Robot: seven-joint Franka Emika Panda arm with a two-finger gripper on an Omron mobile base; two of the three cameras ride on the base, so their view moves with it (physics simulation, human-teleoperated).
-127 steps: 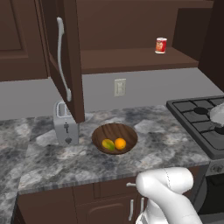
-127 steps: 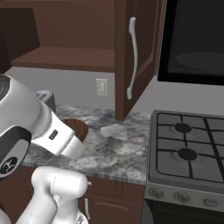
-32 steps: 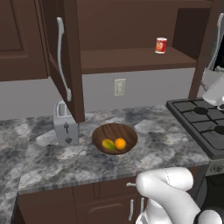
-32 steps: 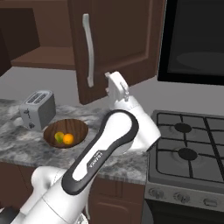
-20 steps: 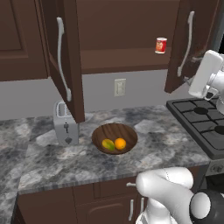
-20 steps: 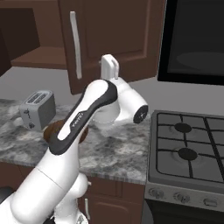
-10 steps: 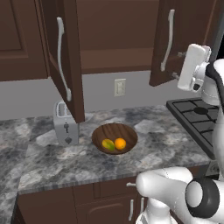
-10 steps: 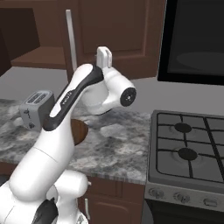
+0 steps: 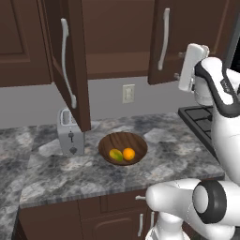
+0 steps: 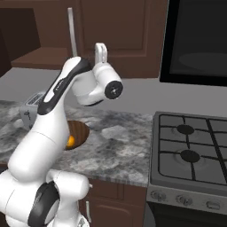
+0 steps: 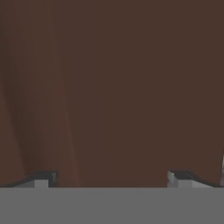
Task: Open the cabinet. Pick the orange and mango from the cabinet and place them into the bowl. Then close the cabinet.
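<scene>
From my screens, the cabinet's left door [image 9: 70, 65] stands swung out above the toaster [image 9: 69, 132], and on the bench [image 9: 70, 173] the bowl [image 9: 123, 147] holds the mango [image 9: 116, 154] beside the orange [image 9: 128, 153]. Further right, the right door [image 9: 164, 40] is nearly shut. My jaws [image 11: 111, 179] gape wide and empty, close against its brown face.

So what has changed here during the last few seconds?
The right cabinet door has swung nearly shut, pushed by the open gripper, which has risen against it. The left door stays open; the orange and mango stay in the bowl.
</scene>
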